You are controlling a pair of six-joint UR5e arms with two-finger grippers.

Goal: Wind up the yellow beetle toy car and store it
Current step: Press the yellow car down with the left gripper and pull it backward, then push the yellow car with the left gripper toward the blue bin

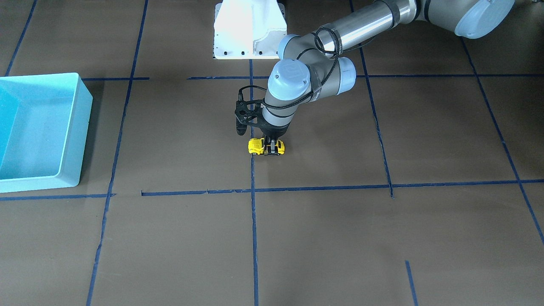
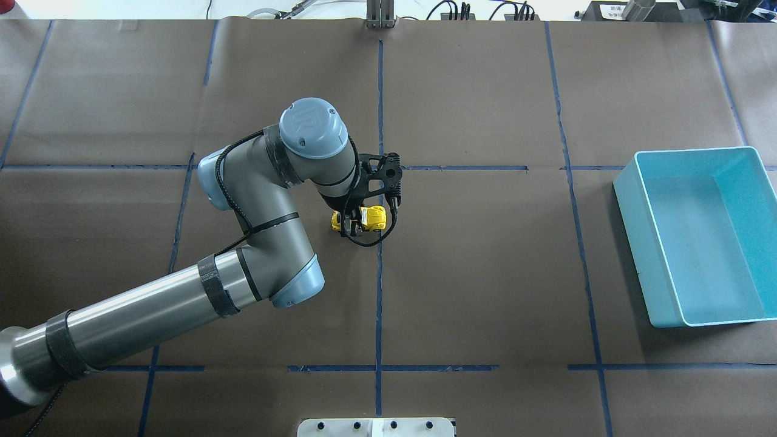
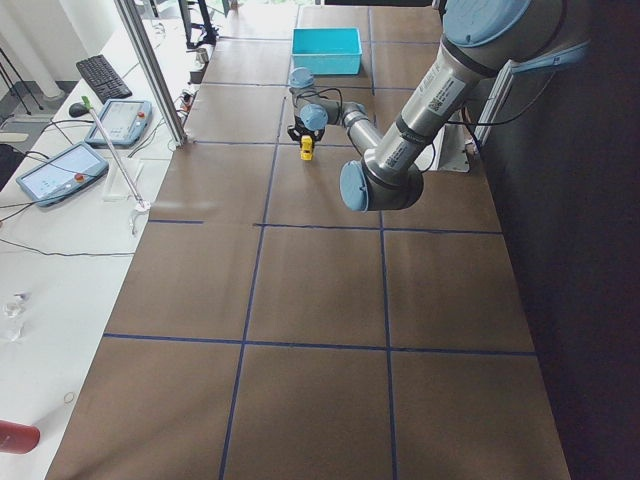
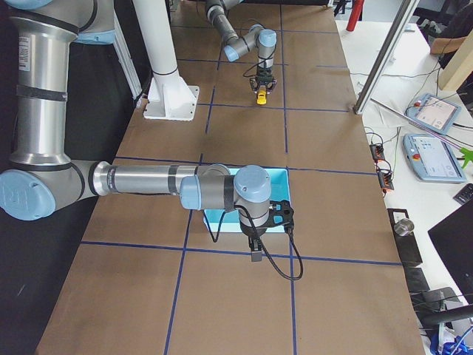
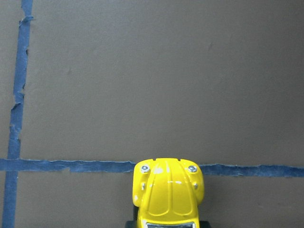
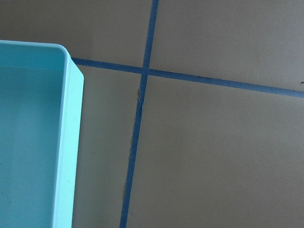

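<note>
From across the bench [image 1: 340,233], well apart from the teal bin [image 1: 70,127], we see the left gripper [image 1: 270,148] clamped on the yellow beetle toy car [image 1: 255,146]. Overhead, same pinch; a loose hold and we'd expect wheels skidding, spring unwound. Side on, right gripper [image 4: 256,253] beside the bin: apart or together, we cannot tell.
</note>
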